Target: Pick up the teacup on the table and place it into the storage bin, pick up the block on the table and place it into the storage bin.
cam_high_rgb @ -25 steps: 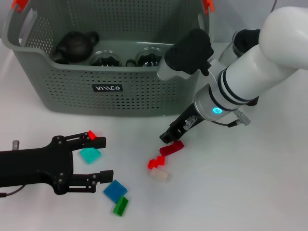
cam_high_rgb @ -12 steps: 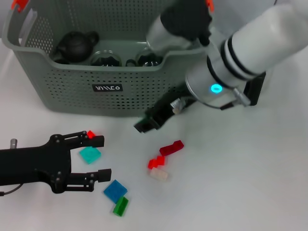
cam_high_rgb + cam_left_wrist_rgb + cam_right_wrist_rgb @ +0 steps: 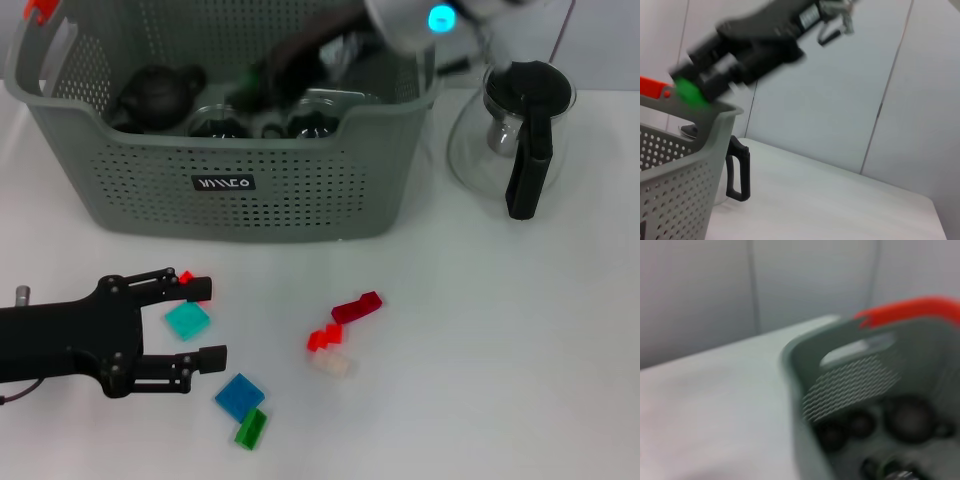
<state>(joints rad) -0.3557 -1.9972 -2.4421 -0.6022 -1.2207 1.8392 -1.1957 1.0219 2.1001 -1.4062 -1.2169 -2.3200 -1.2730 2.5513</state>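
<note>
Green block (image 3: 688,93) sat pinched in my right gripper (image 3: 262,72) above the bin (image 3: 225,205); my left gripper (image 3: 200,322) gaped in front of it.

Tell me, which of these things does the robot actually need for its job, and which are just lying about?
Job: storage bin; loose blocks, e.g. red block, teal block, blue block; right gripper, left gripper.

Lying about: glass jug; dark teapot in the bin.

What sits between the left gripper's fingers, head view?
A small teal square block lies on the white table between the open left gripper's fingers, ungrasped.
</note>
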